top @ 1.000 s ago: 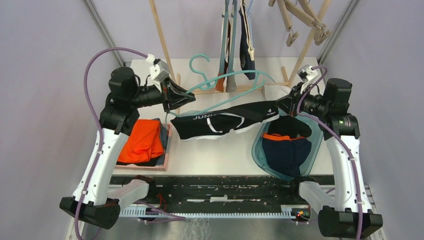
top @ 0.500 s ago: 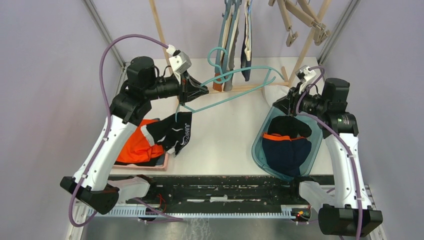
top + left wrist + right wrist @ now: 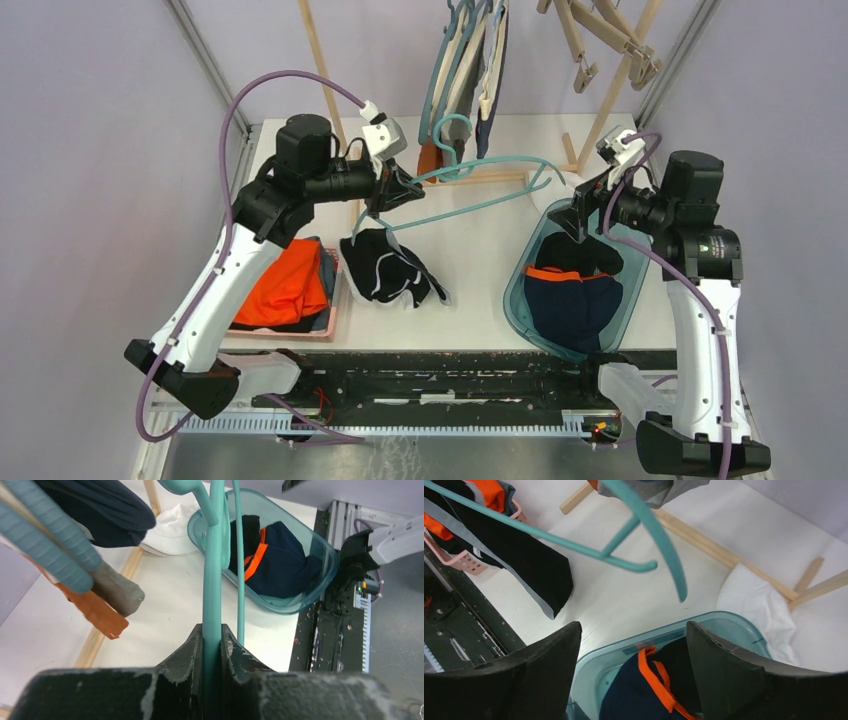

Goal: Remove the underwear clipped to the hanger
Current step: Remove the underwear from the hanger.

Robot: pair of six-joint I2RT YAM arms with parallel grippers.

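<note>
- The left gripper (image 3: 212, 635) is clamping its fingers tight on the shaft of the teal hanger (image 3: 212, 580), holding it in the air over the middle of the table.
- In the top view the hanger's long axis is running across the table, its left end nearer the arms and its right end slanting away toward the far right, with the hook pointing at the far rack.
- The black underwear (image 3: 385, 268) is hanging from the hanger's left end, just beside the left gripper. Its length is running downward and fanning toward the near edge. Whether its lower hem is touching the table cannot be told.
- The right gripper (image 3: 631, 645) is hovering with fingers spread wide and nothing between them, over the far end of the teal tub (image 3: 295, 605).
- The tub is holding navy underwear (image 3: 570, 305) with an orange waistband and a black piece (image 3: 580, 252) at its far end.
- The pink tray (image 3: 333, 300) at the left is holding a folded orange cloth (image 3: 288, 285).
- A white cloth (image 3: 759, 610) is lying just beyond the tub.
</note>
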